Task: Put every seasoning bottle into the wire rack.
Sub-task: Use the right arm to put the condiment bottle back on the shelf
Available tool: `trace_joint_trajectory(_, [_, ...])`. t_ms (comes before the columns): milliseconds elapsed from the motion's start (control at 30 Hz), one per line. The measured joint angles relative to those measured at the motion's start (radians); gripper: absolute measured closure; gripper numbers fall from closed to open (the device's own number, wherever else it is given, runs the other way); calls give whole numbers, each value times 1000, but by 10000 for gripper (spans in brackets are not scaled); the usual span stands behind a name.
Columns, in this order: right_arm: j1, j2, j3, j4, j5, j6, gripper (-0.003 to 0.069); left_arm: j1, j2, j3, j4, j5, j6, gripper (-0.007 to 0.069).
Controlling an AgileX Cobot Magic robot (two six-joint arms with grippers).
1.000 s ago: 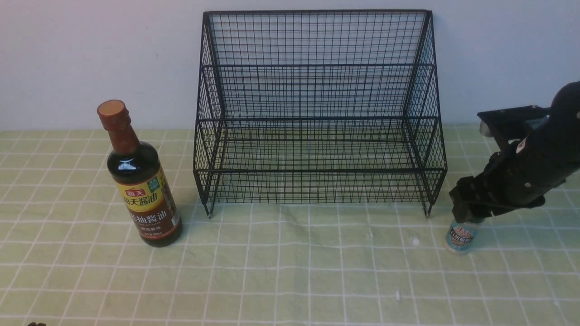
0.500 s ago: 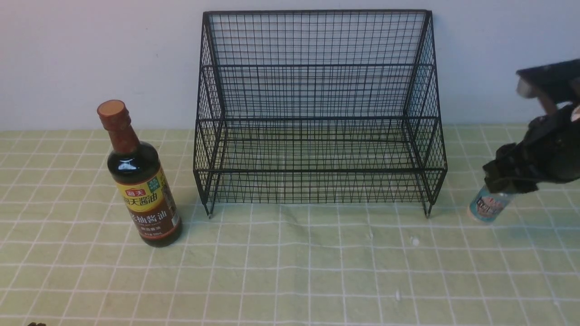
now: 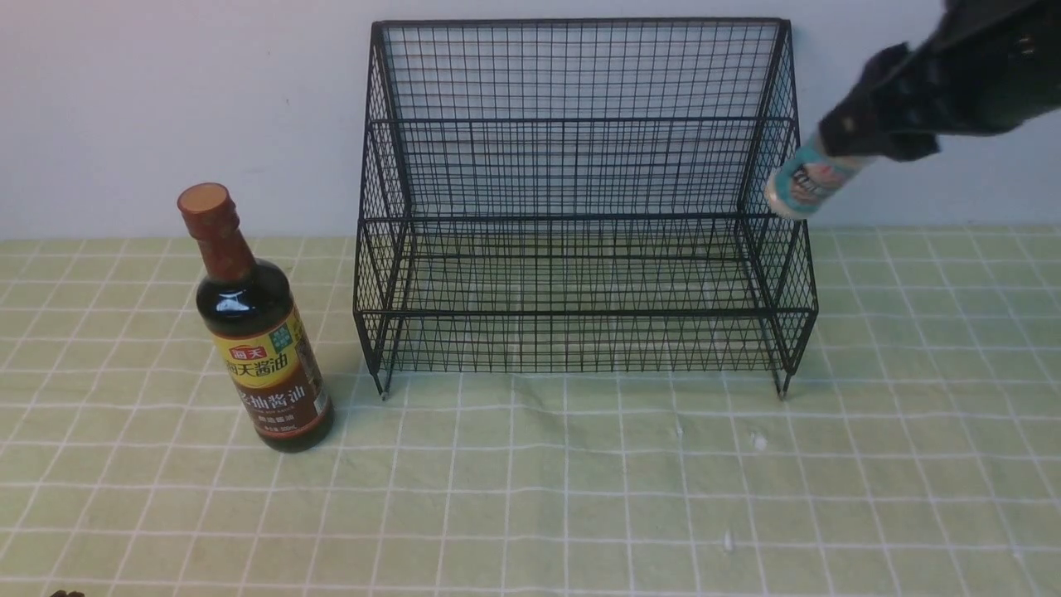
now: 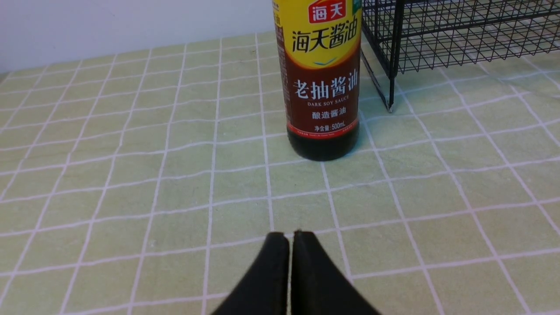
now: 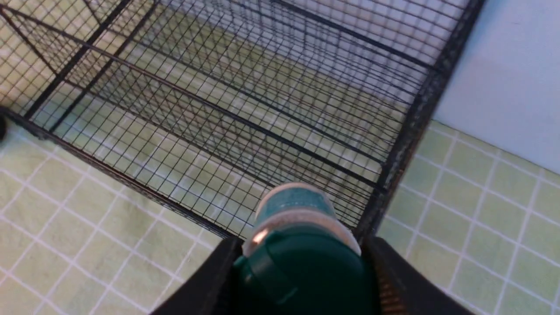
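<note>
The small clear shaker with a dark green cap and teal label (image 3: 806,184) is clenched at its cap end in the black right gripper (image 3: 870,128), in the upper right of the front frame. It hangs clear of the table and is tilted, with its base pointing down and to the left. That base overlaps the right edge of the large black wire-mesh rack with two stepped tiers (image 3: 580,217), at about the height of the upper tier. Whether shaker and wire touch cannot be told. In the right wrist view the green cap (image 5: 302,267) fills the lower centre of the frame, with a dark finger (image 5: 210,284) on either side and the rack's mesh (image 5: 210,105) spread beyond it.

The black left gripper (image 4: 289,245) sits at the bottom centre of its wrist view, its two fingers pressed together with nothing between them. Beyond it, the tall dark soy-sauce bottle with a red-brown cap and yellow-and-brown label (image 3: 257,332) stands upright on the pale green checked tablecloth (image 3: 580,497). It is at the left of the front frame, near the rack's left foot but apart from it. Both tiers of the rack are bare. A plain white wall (image 3: 166,99) runs behind.
</note>
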Motion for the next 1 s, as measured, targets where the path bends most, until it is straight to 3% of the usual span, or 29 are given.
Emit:
trace_joint_trajectory(400, [55,293,-54,-103,1,1,342,0,0,0,0,0,0,631])
trace_joint_trajectory(800, [55,365,-54,-115,-29,25,340,0,0,0,0,0,0,631])
trace_joint_trajectory(900, [55,365,-56,-125,-30,25,309,0,0,0,0,0,0,631])
trace_joint_trajectory(1000, [55,365,-56,-128,-31,25,231,0,0,0,0,0,0,631])
